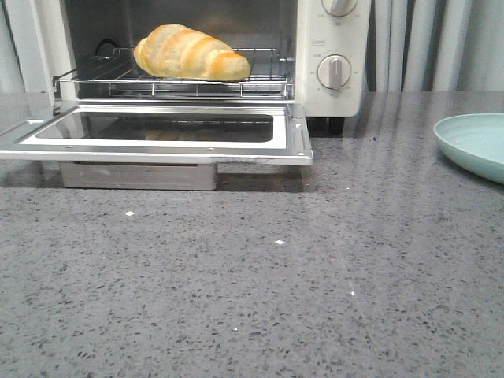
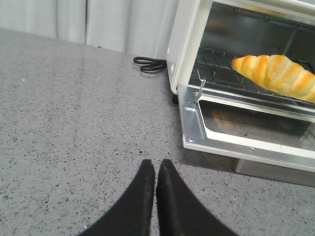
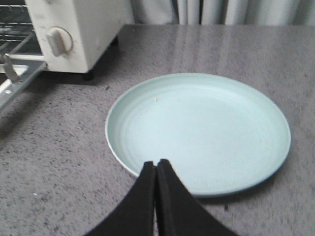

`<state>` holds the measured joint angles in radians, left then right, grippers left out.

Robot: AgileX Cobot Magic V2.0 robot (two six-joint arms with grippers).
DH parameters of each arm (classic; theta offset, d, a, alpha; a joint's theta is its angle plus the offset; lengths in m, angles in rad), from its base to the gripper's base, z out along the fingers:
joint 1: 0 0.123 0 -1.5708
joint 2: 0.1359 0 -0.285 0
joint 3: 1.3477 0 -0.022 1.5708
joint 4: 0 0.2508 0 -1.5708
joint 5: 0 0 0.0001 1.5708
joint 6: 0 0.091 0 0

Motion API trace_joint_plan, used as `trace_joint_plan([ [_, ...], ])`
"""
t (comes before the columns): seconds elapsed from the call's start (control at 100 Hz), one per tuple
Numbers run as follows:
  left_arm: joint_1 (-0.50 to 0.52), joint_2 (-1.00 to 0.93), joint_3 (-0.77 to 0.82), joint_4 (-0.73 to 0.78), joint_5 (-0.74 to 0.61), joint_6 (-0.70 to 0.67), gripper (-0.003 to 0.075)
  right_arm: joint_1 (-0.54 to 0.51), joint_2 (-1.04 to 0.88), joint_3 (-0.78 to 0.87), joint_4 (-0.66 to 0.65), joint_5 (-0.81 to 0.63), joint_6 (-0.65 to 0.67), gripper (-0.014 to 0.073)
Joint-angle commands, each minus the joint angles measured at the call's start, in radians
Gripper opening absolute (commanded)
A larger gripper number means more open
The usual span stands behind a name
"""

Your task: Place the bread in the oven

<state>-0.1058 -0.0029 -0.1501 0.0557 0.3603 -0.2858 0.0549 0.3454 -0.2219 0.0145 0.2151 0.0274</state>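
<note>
1. From my feed, the bread lies on the wire rack inside the oven, door dropped open.
2. Left tool is clenched empty over the worktop, well apart from the bread.
3. Right tool is clenched too, hanging over the plate.

I see a grey speckled stone countertop. A pale mint-green plate rests on it at the far right, bare. Grey curtains hang behind, and a coiled black cord lies near them.
</note>
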Motion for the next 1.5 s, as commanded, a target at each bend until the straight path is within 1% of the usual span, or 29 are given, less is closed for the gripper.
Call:
trace_joint_plan([
  [0.0,0.003,-0.027,-0.027,-0.006,-0.078,-0.001,-0.0021,-0.024,-0.03,0.028,0.025,-0.14,0.003,-0.0057],
  [0.15,0.003,-0.027,-0.027,-0.006,-0.078,-0.001,-0.0021,-0.055,-0.102,0.097,0.025,-0.188,0.003,-0.0057],
  [0.35,0.003,-0.027,-0.027,-0.006,-0.078,-0.001,-0.0021,-0.089,-0.181,0.152,0.023,-0.188,0.003,-0.0057],
  [0.52,0.003,-0.027,-0.027,-0.006,-0.078,-0.001,-0.0021,-0.107,-0.234,0.166,0.013,-0.191,0.003,-0.0057],
  [0.63,0.003,-0.027,-0.027,-0.006,-0.078,-0.001,-0.0021,-0.13,-0.272,0.168,-0.024,-0.172,0.003,-0.0057],
  [0.77,0.003,-0.027,-0.027,-0.006,-0.078,-0.001,-0.0021,-0.17,-0.298,0.168,-0.041,-0.171,0.003,-0.0057],
  [0.91,0.003,-0.027,-0.027,-0.006,-0.078,-0.001,-0.0021,-0.203,-0.33,0.168,-0.064,-0.116,0.003,-0.0057],
  [1.0,0.003,-0.027,-0.027,-0.006,-0.078,-0.001,-0.0021,-0.203,-0.352,0.184,-0.064,-0.096,0.003,-0.0057],
  [1.17,0.003,-0.027,-0.027,-0.006,-0.078,-0.001,-0.0021,-0.203,-0.374,0.245,-0.064,-0.1,0.003,-0.0057],
  [1.26,0.003,-0.027,-0.027,-0.006,-0.078,-0.001,-0.0021,-0.199,-0.374,0.257,-0.064,-0.084,0.033,-0.0057],
  [1.49,0.003,-0.027,-0.027,-0.006,-0.078,-0.001,-0.0021,-0.127,-0.374,0.257,-0.075,-0.045,0.032,-0.0057],
])
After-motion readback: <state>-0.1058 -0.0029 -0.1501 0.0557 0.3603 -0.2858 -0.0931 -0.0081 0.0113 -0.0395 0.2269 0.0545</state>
